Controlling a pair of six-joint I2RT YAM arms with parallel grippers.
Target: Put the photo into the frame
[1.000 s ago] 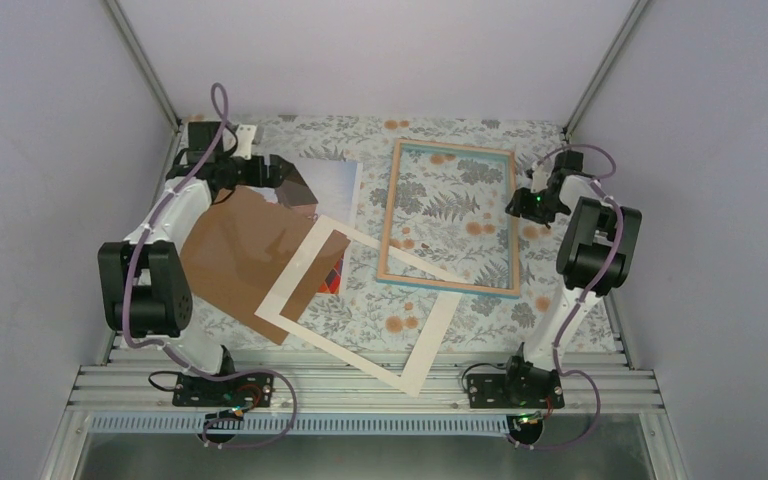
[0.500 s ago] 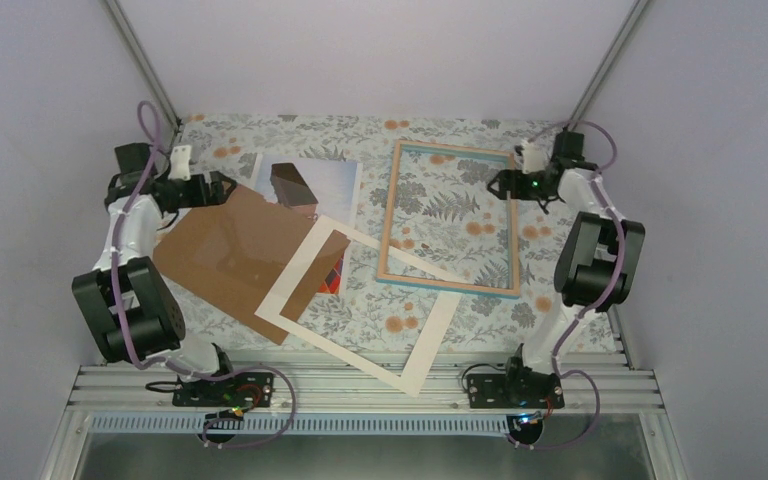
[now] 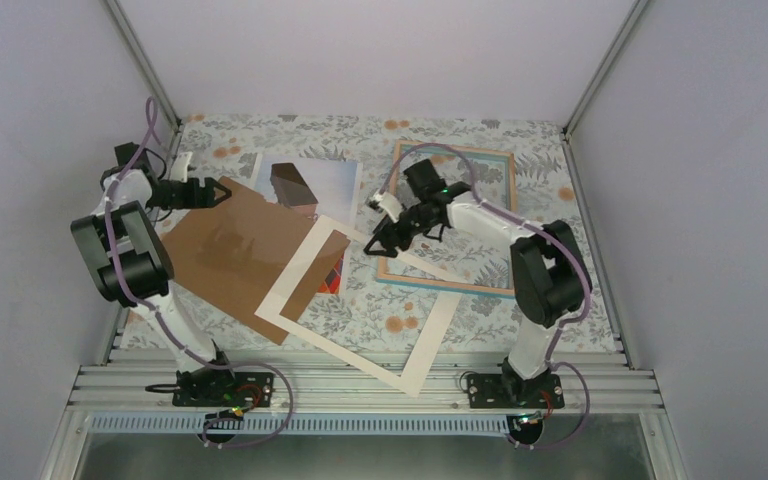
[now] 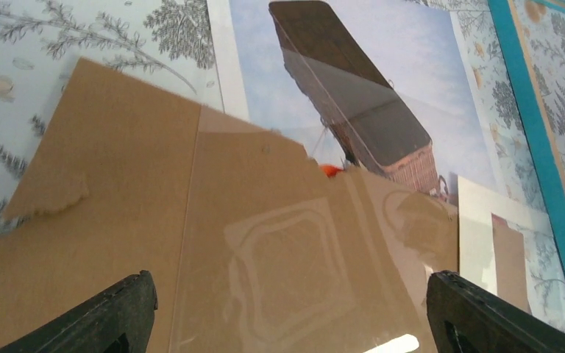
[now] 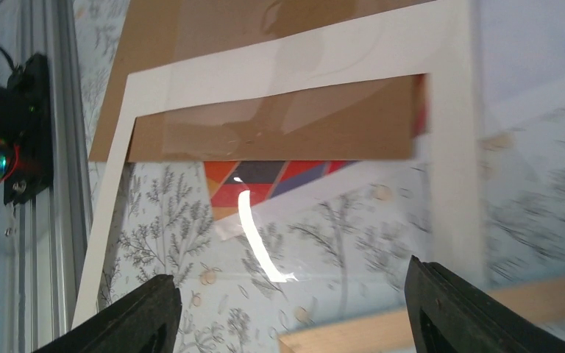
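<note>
The photo lies flat at the back, left of centre. Only its pale sky, dark basket and one coloured corner show, and the rest is hidden under the brown backing board and the cream mat. The sky and basket also show in the left wrist view. The frame lies flat at the back right, with its turquoise rim and wood edge visible. My left gripper is open and empty over the board's far left corner. My right gripper is open and empty, low over the frame's left edge beside the mat's far corner.
A clear glossy sheet lies over the photo and board and throws reflections. The mat's near corner overhangs the front rail. A floral cloth covers the table. Metal posts stand at the back corners.
My right gripper has swung from the frame's far right side across the frame to its left edge. My left gripper has drawn back left off the photo, then settled over the board's far corner.
</note>
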